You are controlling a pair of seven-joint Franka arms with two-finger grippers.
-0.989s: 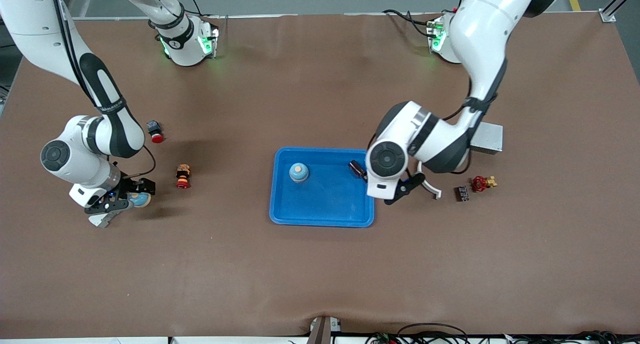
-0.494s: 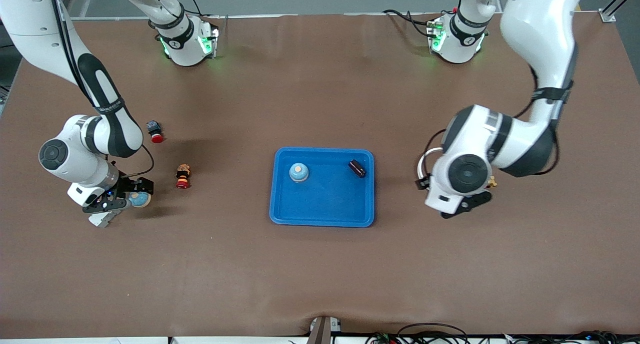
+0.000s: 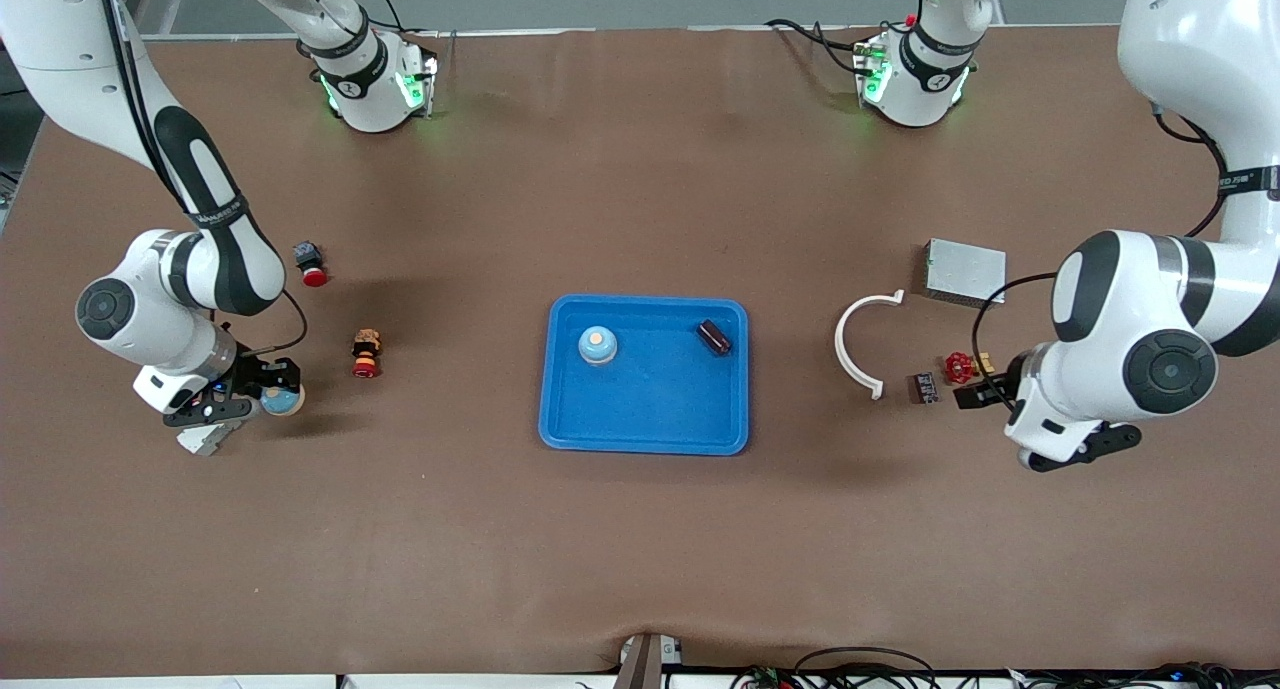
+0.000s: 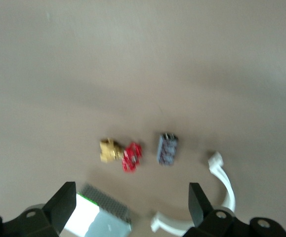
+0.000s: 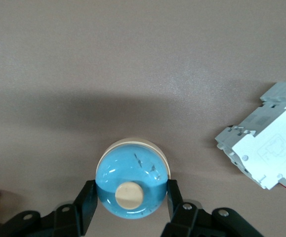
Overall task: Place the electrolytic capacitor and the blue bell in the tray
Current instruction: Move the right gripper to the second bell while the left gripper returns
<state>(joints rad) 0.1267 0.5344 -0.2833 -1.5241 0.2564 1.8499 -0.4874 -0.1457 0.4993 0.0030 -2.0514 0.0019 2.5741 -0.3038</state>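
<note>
The bright blue tray (image 3: pixel 645 439) lies mid-table. A blue bell (image 3: pixel 597 345) with a cream button stands in it, and the dark electrolytic capacitor (image 3: pixel 714 336) lies in its corner toward the left arm's end. My right gripper (image 3: pixel 262 399) is low at the right arm's end, shut on a second blue bell (image 3: pixel 283 400), whose dome sits between the fingers in the right wrist view (image 5: pixel 131 185). My left gripper (image 3: pixel 1035 424) is open and empty over the table at the left arm's end, above a red valve (image 4: pixel 131 157).
A white curved piece (image 3: pixel 858 344), grey metal box (image 3: pixel 965 272), red valve (image 3: pixel 960 367) and dark block (image 3: pixel 923 387) lie near the left gripper. A red push button (image 3: pixel 310 264), red-yellow part (image 3: pixel 366 353) and white breaker (image 5: pixel 266 148) lie near the right gripper.
The left arm has swung away from the tray's edge to the left arm's end of the table, leaving the capacitor in the tray. The right gripper has barely moved.
</note>
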